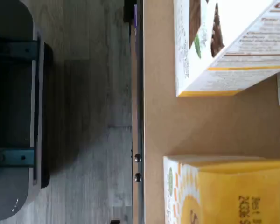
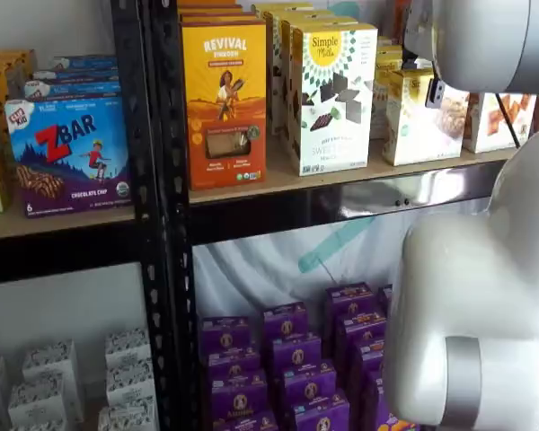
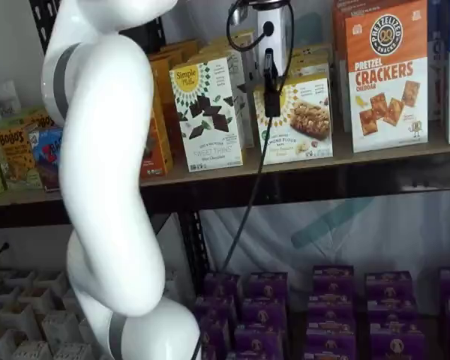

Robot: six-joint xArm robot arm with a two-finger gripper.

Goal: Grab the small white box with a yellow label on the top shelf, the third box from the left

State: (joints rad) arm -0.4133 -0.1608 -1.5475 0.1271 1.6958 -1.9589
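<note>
The small white box (image 3: 298,120) with a yellow sunburst logo and a cookie picture stands on the top shelf (image 3: 210,175), a tan board with a dark metal rail. It shows in both shelf views (image 2: 420,121). My gripper (image 3: 272,101) hangs just in front of the box's upper left part, a cable trailing below it. Its black fingers show as one dark strip with no plain gap. In the wrist view the box's yellow top (image 1: 228,193) and the shelf board (image 1: 158,121) are seen from above. No fingers show there.
A taller white box with dark chocolate shapes (image 3: 208,112) stands left of the small box, an orange-and-white crackers box (image 3: 386,75) to its right. An orange Revival box (image 2: 225,99) is further left. Purple boxes (image 2: 296,359) fill the lower level. My white arm (image 3: 105,172) fills the foreground.
</note>
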